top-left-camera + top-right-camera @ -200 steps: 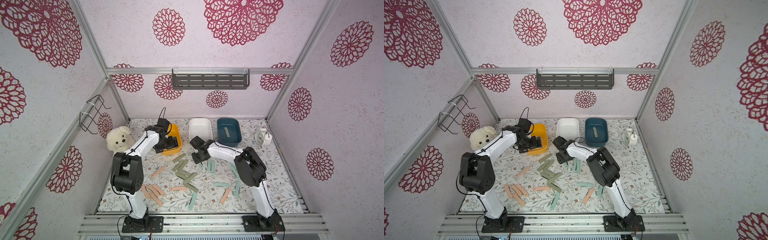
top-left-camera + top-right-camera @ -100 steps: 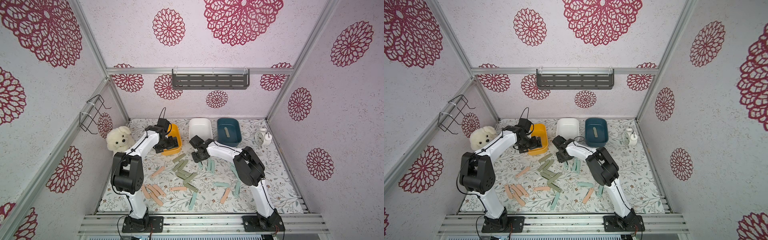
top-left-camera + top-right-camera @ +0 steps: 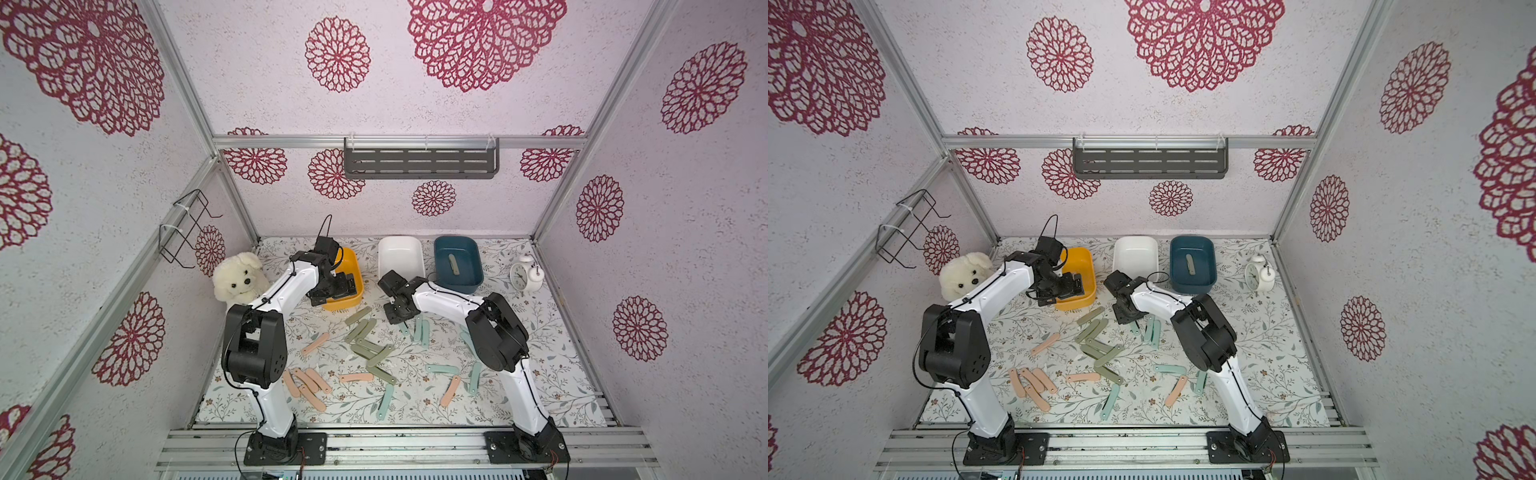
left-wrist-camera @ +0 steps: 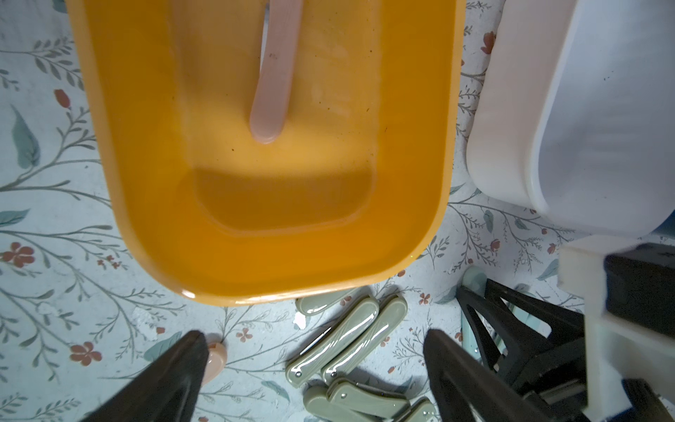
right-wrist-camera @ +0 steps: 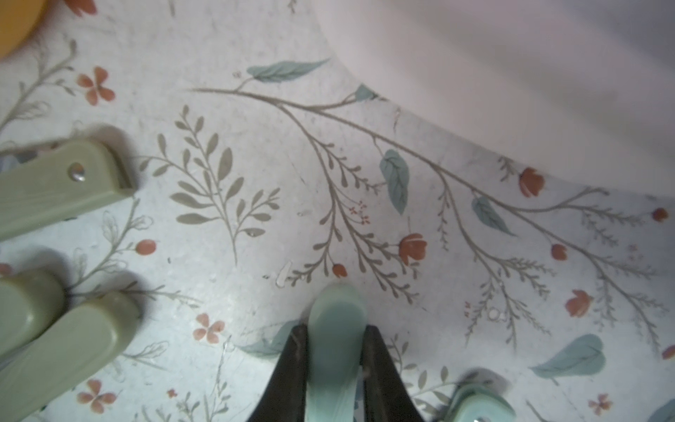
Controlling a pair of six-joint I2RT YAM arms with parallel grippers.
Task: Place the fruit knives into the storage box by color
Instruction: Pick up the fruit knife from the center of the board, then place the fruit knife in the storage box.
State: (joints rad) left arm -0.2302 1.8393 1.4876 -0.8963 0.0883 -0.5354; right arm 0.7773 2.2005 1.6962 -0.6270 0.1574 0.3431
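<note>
- The right claw (image 5: 334, 350) is clamped on a mint-teal knife (image 5: 338, 307) down at the worktop (image 5: 255, 182), and the knife's rounded end pokes out ahead of the tips.
- Lift straight up, because more teal knives (image 3: 420, 330) lie just beside it.
- Carry it to the white box (image 3: 457, 286), which is probably where teal belongs.
- The left claw (image 4: 315, 334) gapes wide and empty by the orange box (image 4: 449, 146).

Both top views look steeply down from high behind the arms' bases over the whole bench (image 3: 557, 332). The left wrist view sits close above the orange storage box (image 4: 255, 234). The right wrist view skims the bench. Both wrist views catch the white storage box (image 4: 584, 128).
</note>
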